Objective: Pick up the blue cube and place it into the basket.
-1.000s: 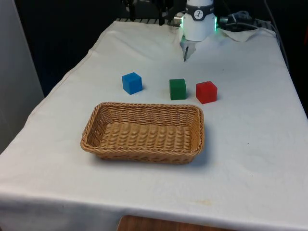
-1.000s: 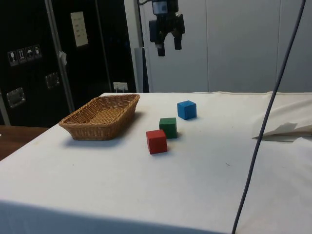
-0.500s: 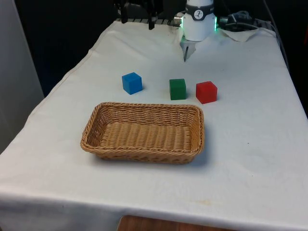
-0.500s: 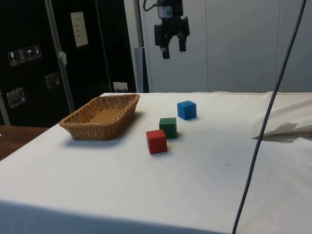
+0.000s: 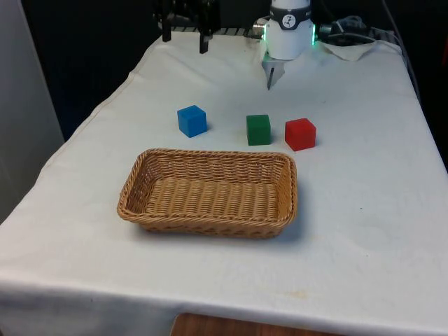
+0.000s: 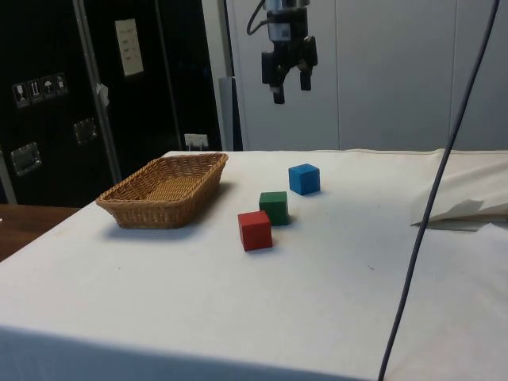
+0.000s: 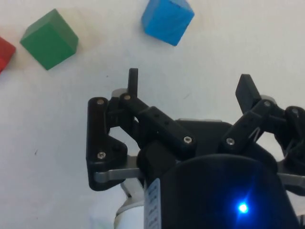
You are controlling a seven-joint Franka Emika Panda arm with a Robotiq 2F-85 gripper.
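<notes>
The blue cube (image 5: 192,120) (image 6: 304,178) (image 7: 167,19) rests on the white cloth, behind the wicker basket (image 5: 210,192) (image 6: 163,189) towards the front view's left. My black gripper (image 5: 185,40) (image 6: 290,90) (image 7: 189,87) hangs open high above the table, well above and beyond the blue cube, with nothing between its fingers.
A green cube (image 5: 258,129) (image 6: 274,207) (image 7: 49,39) and a red cube (image 5: 300,134) (image 6: 255,229) sit side by side on the blue cube's right in the front view. A crumpled cloth (image 6: 460,211) lies at the table's far end.
My gripper has travelled towards the front view's left and come lower, closing in on the spot above the blue cube. The cubes and basket have stayed put.
</notes>
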